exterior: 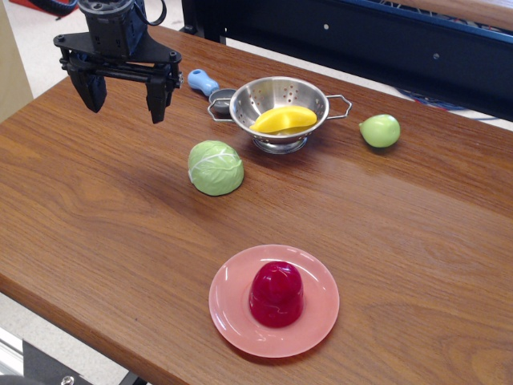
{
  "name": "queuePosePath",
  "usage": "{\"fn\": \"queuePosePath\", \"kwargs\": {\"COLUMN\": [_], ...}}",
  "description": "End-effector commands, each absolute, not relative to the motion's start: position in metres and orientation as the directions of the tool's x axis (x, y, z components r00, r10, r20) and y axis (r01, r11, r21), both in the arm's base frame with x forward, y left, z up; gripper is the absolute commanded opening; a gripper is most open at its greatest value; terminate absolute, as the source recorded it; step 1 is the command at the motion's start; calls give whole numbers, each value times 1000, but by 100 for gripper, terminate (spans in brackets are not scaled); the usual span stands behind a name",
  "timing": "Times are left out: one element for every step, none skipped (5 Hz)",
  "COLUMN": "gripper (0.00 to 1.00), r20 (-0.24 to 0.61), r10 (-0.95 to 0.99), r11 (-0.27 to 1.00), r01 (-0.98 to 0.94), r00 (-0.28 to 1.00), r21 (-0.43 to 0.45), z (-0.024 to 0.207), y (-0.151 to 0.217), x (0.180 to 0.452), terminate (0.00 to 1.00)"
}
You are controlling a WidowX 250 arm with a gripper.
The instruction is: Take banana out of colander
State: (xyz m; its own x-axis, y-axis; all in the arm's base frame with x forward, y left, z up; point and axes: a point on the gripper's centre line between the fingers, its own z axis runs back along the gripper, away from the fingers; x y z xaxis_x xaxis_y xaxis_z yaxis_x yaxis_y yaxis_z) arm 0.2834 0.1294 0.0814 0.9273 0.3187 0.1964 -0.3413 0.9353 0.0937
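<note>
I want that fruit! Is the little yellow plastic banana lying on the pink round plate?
No, the yellow plastic banana lies inside the shiny steel colander.

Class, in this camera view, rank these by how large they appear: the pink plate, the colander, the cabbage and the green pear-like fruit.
1. pink plate
2. colander
3. cabbage
4. green pear-like fruit

The plate lies nearest the camera, so its lead over the colander may be overstated.
</note>
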Motion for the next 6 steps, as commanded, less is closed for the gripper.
{"fn": "queuePosePath", "kwargs": {"gripper": [100,100,100,100,100,100], "r20": [196,167,203,170,144,116], "r10": [319,81,-150,-332,-441,-460], "r11": [935,988,981,942,898,887], "r01": [-341,-101,120,317,436,462], "r00": [927,983,968,928,886,880], "r21": [94,120,155,113,63,7], "z": [81,79,82,97,104,106], "y": [129,103,72,48,35,33], "x": [283,308,325,342,359,375], "terminate": [0,0,0,0,0,0]}}
